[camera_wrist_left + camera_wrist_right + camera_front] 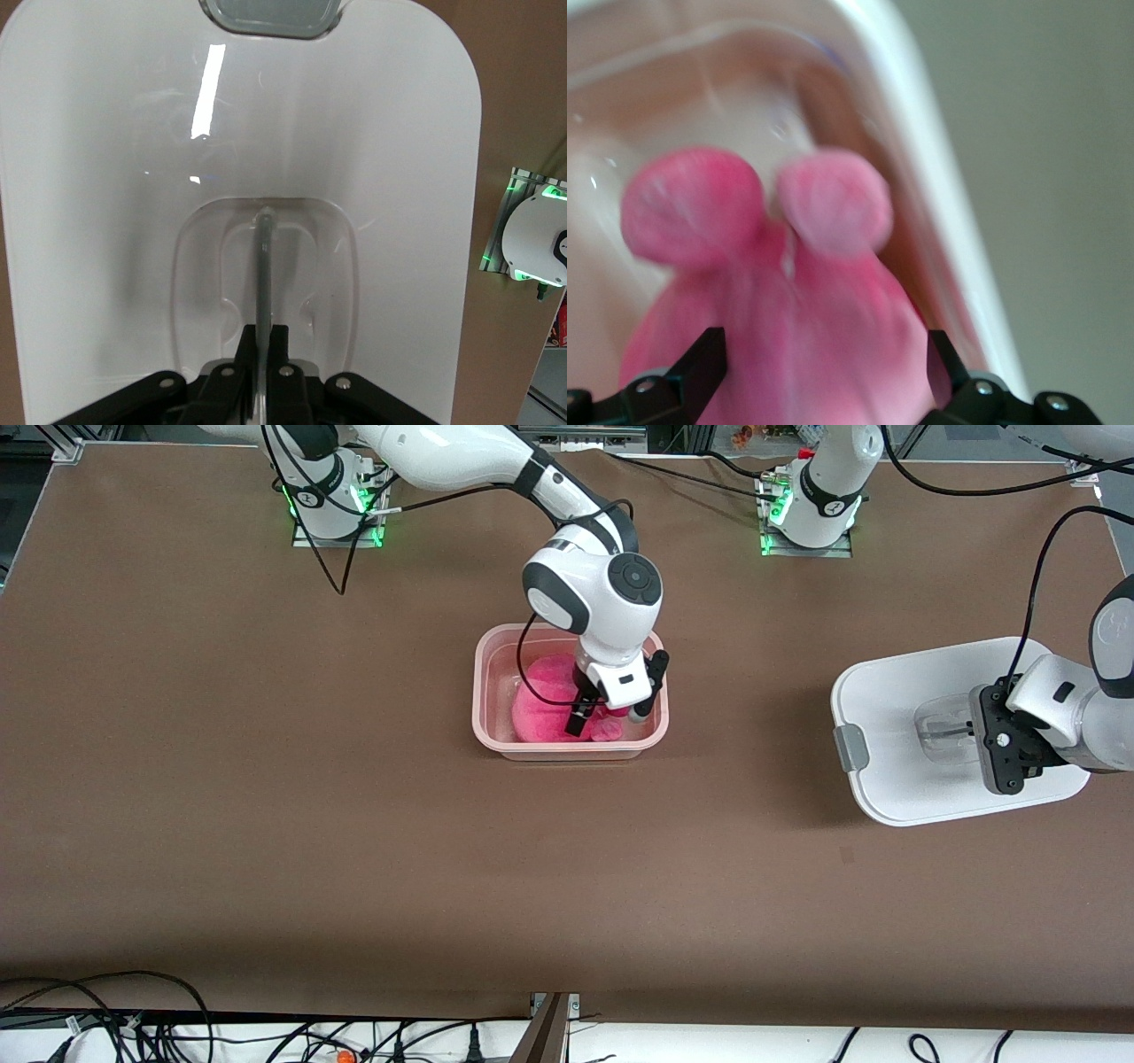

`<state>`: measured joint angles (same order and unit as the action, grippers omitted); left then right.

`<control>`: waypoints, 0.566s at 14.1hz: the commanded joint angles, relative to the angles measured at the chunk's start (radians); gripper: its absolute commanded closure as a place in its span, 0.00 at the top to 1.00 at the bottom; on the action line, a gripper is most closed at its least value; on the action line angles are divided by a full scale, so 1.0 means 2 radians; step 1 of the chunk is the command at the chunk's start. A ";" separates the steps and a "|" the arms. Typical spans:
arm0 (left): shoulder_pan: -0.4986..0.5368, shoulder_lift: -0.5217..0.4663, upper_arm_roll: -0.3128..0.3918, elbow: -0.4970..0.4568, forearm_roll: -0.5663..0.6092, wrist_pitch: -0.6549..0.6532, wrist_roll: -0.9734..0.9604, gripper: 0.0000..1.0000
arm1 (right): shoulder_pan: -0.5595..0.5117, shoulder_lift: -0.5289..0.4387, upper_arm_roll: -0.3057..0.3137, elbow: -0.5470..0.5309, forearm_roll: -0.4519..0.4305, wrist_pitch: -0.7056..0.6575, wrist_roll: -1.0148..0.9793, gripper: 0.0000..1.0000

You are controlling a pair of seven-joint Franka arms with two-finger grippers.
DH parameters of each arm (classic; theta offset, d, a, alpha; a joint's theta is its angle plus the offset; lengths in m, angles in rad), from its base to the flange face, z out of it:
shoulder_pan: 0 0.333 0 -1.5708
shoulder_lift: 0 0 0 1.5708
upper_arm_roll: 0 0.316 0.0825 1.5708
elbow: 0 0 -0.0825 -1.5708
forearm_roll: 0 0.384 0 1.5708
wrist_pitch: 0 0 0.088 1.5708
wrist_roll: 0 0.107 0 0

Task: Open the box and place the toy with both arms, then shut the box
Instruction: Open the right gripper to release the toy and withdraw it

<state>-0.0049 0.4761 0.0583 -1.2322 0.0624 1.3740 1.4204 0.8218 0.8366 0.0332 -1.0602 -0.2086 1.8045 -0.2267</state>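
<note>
Box (pixel 496 691) open at mid-table, toy (pixel 545 704) lying inside. Right gripper (pixel 605 717) above the box, fingers spread to either side of the toy (pixel 788 310), not pinching it. Lid (pixel 886 691) held up over the table toward the left arm's end. Left gripper (pixel 973 731) clamped on the lid's handle (pixel 263 266).
</note>
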 commanded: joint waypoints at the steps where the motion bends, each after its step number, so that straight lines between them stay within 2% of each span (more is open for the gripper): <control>1: 0.005 0.000 -0.008 0.007 0.008 -0.005 0.013 0.00 | -0.066 -0.099 0.008 -0.011 0.023 -0.074 -0.002 1.00; 3: -0.001 -0.002 -0.009 0.008 -0.015 -0.004 0.012 0.00 | -0.098 -0.135 0.003 -0.011 0.025 -0.132 0.002 1.00; 4: -0.007 -0.003 -0.015 0.009 -0.031 -0.004 0.007 0.00 | -0.109 -0.150 -0.003 -0.011 0.037 -0.179 0.017 1.00; 5: -0.017 -0.003 -0.031 0.009 -0.038 -0.003 0.006 0.00 | -0.142 -0.166 -0.016 -0.011 0.064 -0.197 0.023 1.00; 6: -0.031 -0.003 -0.052 0.009 -0.039 0.003 0.005 0.00 | -0.172 -0.183 -0.023 -0.014 0.108 -0.203 0.022 1.00; 7: -0.047 -0.001 -0.070 0.008 -0.040 0.022 -0.004 0.00 | -0.197 -0.206 -0.038 -0.032 0.133 -0.202 0.026 1.00; 8: -0.066 0.002 -0.077 0.007 -0.045 0.039 -0.030 0.00 | -0.204 -0.238 -0.050 -0.069 0.139 -0.181 0.051 1.00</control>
<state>-0.0652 0.4760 -0.0682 -1.2288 -0.0139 1.4111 1.4077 0.4733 0.4754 -0.0427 -1.0598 0.0048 1.4020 -0.1893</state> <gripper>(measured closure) 0.930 0.000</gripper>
